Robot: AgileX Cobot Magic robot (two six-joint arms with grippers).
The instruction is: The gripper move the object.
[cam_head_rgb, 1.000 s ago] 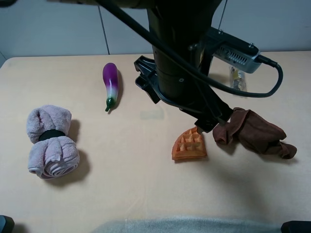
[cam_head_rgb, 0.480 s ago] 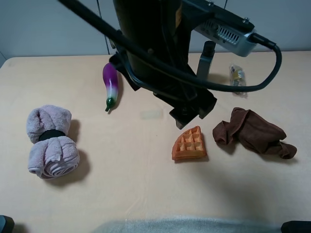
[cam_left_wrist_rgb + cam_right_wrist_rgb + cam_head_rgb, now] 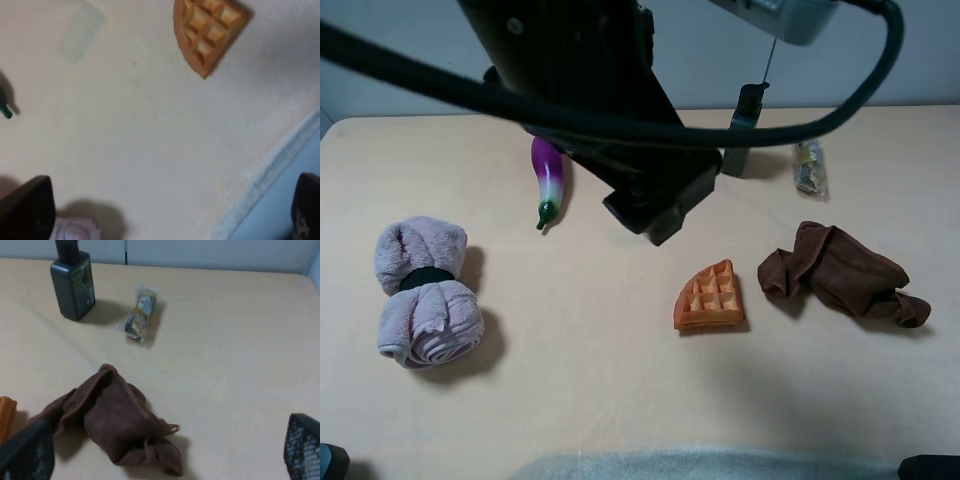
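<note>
Left gripper [image 3: 655, 215] now lifted well clear of the table [image 3: 620, 400], up and off toward the eggplant [image 3: 548, 176] side compared with a second ago, when it sat right beside the waffle [image 3: 710, 297] and the brown cloth [image 3: 840, 272]. Jaws spread wide and empty, with both fingertips [image 3: 25, 210] showing at the edges of the left wrist view and nothing between them. Waffle lying flat and alone on the tabletop, near the cloth but apart from it, in the same spot as in the earlier pictures and visible from the left wrist too [image 3: 209, 31]. Probably means the waffle is set down and let go, or a retreat with no grasp made; hard to tell which from here. Right gripper [image 3: 160, 450] also open and holding nothing, facing toward the cloth [image 3: 115, 420], with the bottle [image 3: 73, 280] and small packet [image 3: 140, 314] beyond. Rolled towel [image 3: 425, 292] well apart on the far left.
</note>
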